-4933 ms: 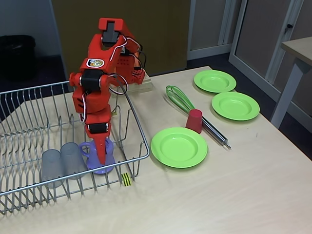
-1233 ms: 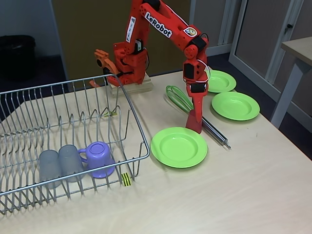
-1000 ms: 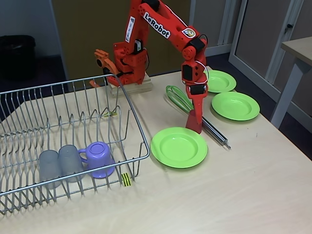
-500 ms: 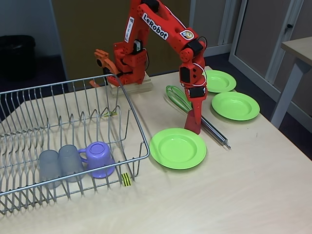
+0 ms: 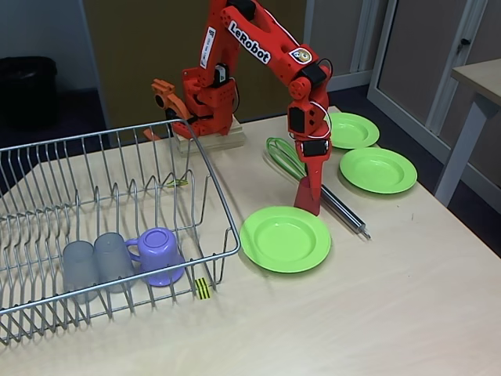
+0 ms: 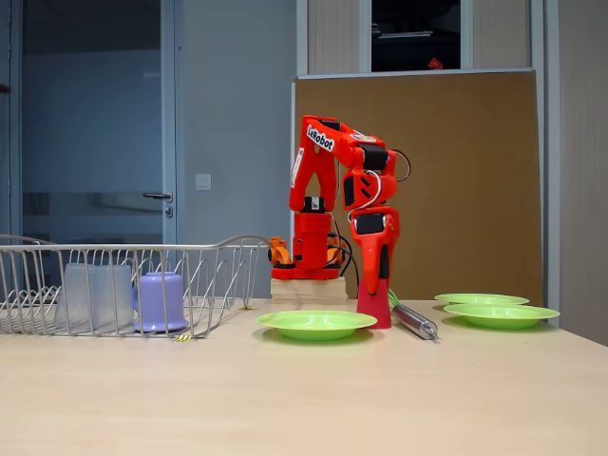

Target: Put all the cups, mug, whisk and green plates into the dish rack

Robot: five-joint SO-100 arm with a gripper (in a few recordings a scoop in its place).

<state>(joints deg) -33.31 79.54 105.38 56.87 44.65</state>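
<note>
My gripper [image 5: 309, 188] points straight down onto the short red cup [image 5: 308, 204], shut on it; the cup [image 6: 372, 315] stands on the table at the near plate's rim. The whisk [image 5: 283, 157] lies just behind, its silver handle [image 6: 414, 323] running toward the right. Three green plates lie on the table: one in front [image 5: 286, 239], two at the back right [image 5: 378, 170] [image 5: 351, 130]. Inside the dish rack [image 5: 213, 186] at the left sit two grey cups [image 5: 78, 266] [image 5: 112, 258] and the purple mug [image 5: 156, 254].
The arm's base stands on a wooden block [image 5: 210, 142] behind the rack's far corner. A yellow-and-black tag [image 5: 203, 288] lies on the table at the rack's front corner. Another table [image 5: 477, 82] stands off to the right, past the tabletop's right edge.
The arm left the rack, where the mug now sits, and came down on the red cup. In the last second the cup and the near plate shifted slightly left.
</note>
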